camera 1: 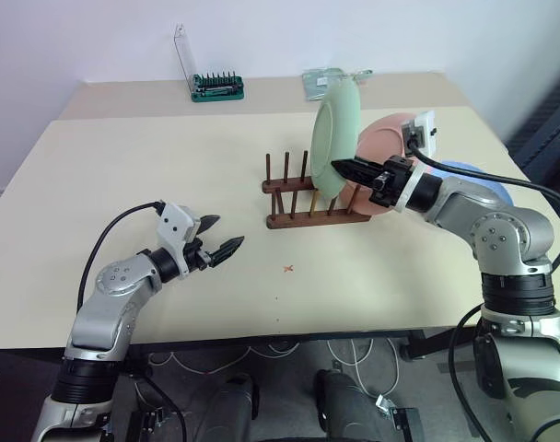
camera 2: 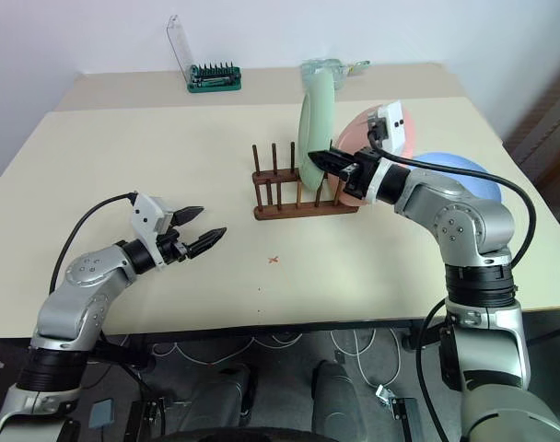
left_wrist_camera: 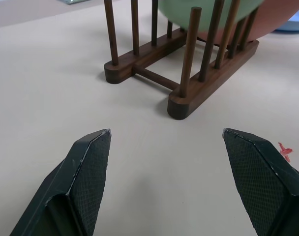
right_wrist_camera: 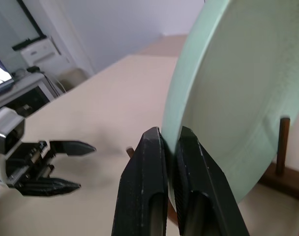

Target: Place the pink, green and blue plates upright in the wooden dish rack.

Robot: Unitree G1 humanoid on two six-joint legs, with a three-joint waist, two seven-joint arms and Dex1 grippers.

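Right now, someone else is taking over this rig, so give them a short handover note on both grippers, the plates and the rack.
Right gripper: shut on the rim of the pale green round plate, holding it upright over the small dark reddish-brown wooden dish rack. Whether its lower edge already sits between the pegs I cannot tell.
Left gripper: open, holding nothing, hanging above the table to the left of the rack.
Pink round plate: behind the green one, at the rack's right end; hard to tell whether it is slotted.
Blue round plate: flat on the table to the right of the rack.
Left: seat and release green, check pink, rack blue.
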